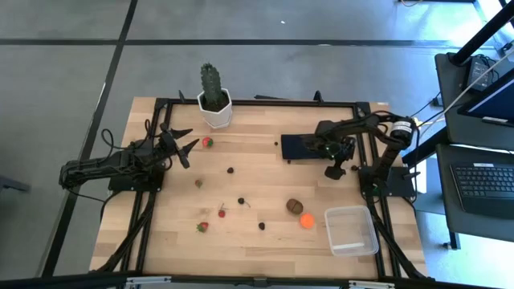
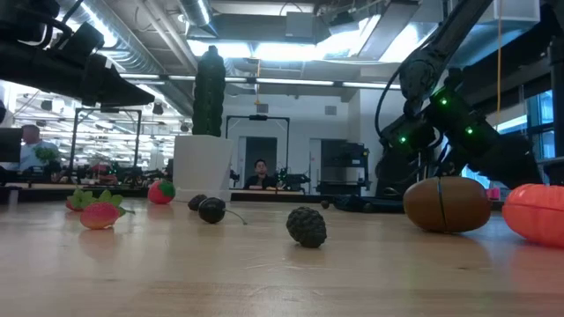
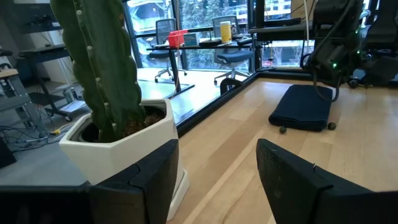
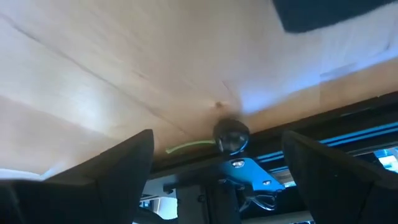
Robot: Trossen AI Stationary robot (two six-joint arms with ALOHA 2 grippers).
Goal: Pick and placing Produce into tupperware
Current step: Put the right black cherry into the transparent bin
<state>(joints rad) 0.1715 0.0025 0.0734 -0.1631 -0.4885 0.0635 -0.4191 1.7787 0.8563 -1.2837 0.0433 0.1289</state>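
Clear tupperware (image 1: 351, 230) sits empty at the table's near right; produce lies scattered mid-table. High view: my right gripper (image 1: 335, 171) hangs by the black mat (image 1: 301, 147). Right wrist view: fingers spread around a dark berry (image 4: 231, 135). Centre it, drop low, then close gently. Left wrist view: my left gripper (image 3: 214, 171) waits spread beside the cactus (image 3: 99, 62).

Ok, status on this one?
Left gripper open by strawberry. Right gripper open, empty. Tupperware empty. Path clear.
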